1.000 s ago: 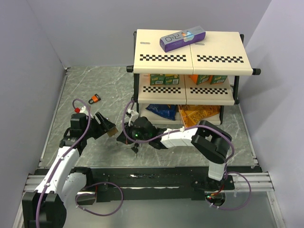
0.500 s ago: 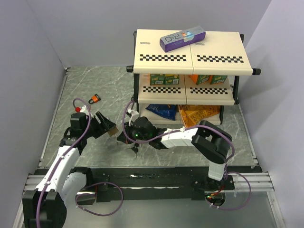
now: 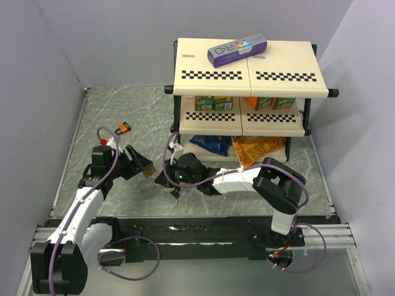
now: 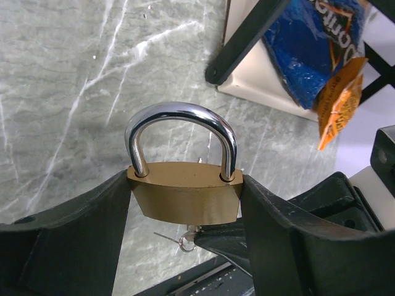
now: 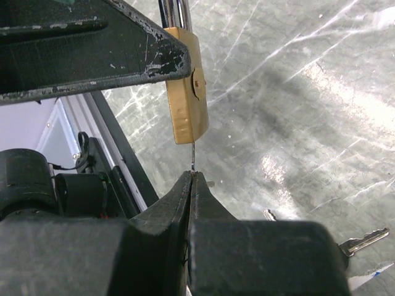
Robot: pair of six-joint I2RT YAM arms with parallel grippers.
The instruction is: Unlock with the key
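Observation:
My left gripper [image 4: 185,206] is shut on a brass padlock [image 4: 185,197] with a silver shackle and holds it above the table. It sits left of centre in the top view [image 3: 147,169]. My right gripper [image 5: 192,179] is shut on the key [image 5: 193,157]. The key's thin silver blade runs from the fingertips up into the padlock's underside [image 5: 188,105]. In the left wrist view a small wire ring [image 4: 187,242] shows under the lock beside my right fingers. In the top view my right gripper [image 3: 165,180] meets the left gripper [image 3: 143,168].
A spare silver key [image 5: 364,239] dangles beside my right gripper. A small orange-and-black padlock [image 3: 124,128] lies at the far left. A shelf rack [image 3: 247,74] stands behind, with a purple box [image 3: 237,50] on top and snack bags [image 3: 210,145] underneath.
Both grippers have shifted very slightly while still joined at the padlock. The key blade stays in the lock and the shackle stays closed.

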